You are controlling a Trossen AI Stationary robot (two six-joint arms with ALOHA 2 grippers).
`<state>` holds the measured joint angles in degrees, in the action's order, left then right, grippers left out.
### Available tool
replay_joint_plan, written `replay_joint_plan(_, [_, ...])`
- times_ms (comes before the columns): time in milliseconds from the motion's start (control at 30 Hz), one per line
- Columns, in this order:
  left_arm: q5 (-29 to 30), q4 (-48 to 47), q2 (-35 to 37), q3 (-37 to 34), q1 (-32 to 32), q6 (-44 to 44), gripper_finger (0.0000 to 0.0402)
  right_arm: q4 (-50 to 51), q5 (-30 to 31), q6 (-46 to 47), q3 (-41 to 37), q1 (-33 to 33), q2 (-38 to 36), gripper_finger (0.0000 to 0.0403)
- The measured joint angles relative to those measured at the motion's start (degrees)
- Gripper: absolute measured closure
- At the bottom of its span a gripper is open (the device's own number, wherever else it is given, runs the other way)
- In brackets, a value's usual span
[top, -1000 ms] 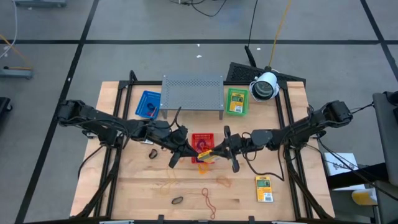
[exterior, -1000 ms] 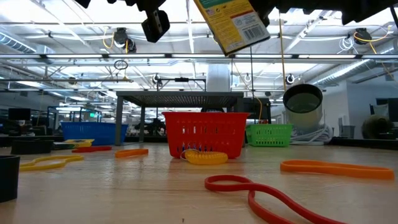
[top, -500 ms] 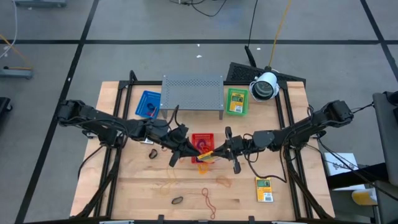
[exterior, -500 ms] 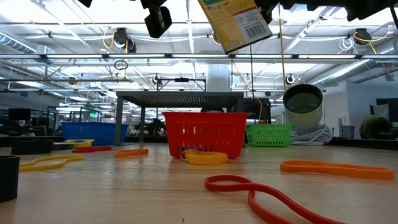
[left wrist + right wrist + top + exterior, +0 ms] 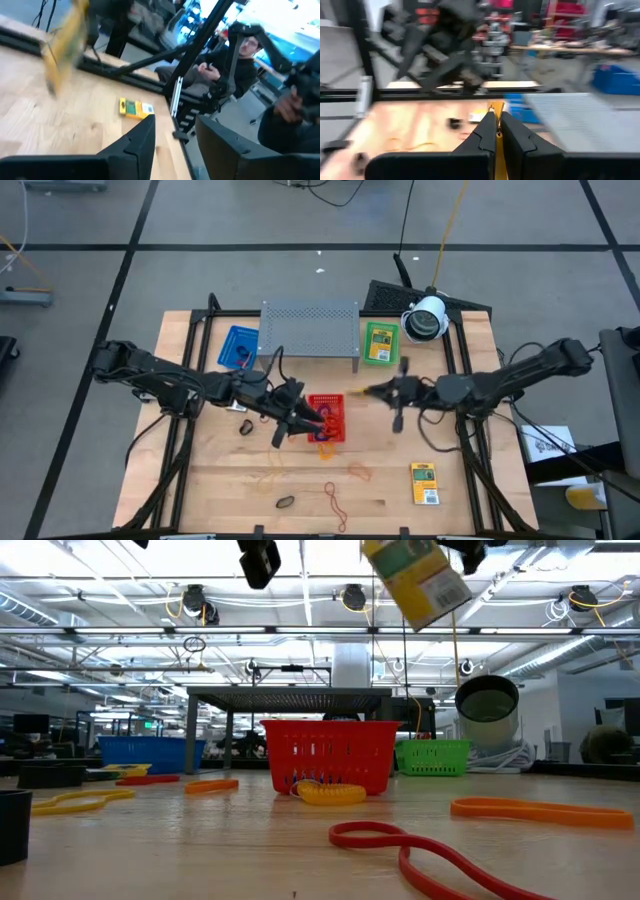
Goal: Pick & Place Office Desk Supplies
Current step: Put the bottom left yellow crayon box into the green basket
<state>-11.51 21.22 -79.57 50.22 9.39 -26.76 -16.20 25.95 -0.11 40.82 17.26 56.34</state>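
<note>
My right gripper is shut on a yellow-and-green packet and holds it high above the table, right of the red basket. My left gripper hovers open at that basket's left side with nothing between its fingers. In the left wrist view the held packet shows as a blur. A second packet lies flat near the front right. Rubber bands lie on the wood: orange, red, black. My right gripper pinches a thin edge of the packet between its two fingers. The fingers lie about level and point toward the table's left. The packet hangs tilted below them, well clear of the table and baskets.
A grey perforated rack stands at the back, with a blue basket to its left and a green basket to its right. A white round device sits at the back right. A person sits beyond the table.
My right gripper has carried the packet away from my left gripper, toward the table's right and far edges, and the packet has tipped further over. My left gripper has stayed by the red basket.
</note>
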Motion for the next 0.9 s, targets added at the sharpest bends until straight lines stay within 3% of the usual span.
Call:
replay_joint_plan(200, [0.0, -3.1, 0.0, 0.0, 0.0, 0.0, 0.0252, 8.8, 8.7, -11.4, 0.0, -0.6, -9.5, 0.0402])
replay_joint_plan(500, [-0.1, -5.0, 0.0, 0.0, 0.0, 2.5, 0.0252, 15.8, 8.2, -28.6, 0.0, -11.2, -12.8, 0.0402])
replay_joint_plan(667, [-0.5, -5.3, 0.0, 0.0, -1.1, 3.8, 0.0252, 17.3, -0.1, -34.1, 0.0, -21.3, -10.7, 0.0402])
replay_joint_plan(900, [-0.6, -6.9, 0.0, 0.0, -3.5, 3.8, 0.0252, 18.0, -15.2, -33.4, 0.0, -34.7, -5.9, 0.0402])
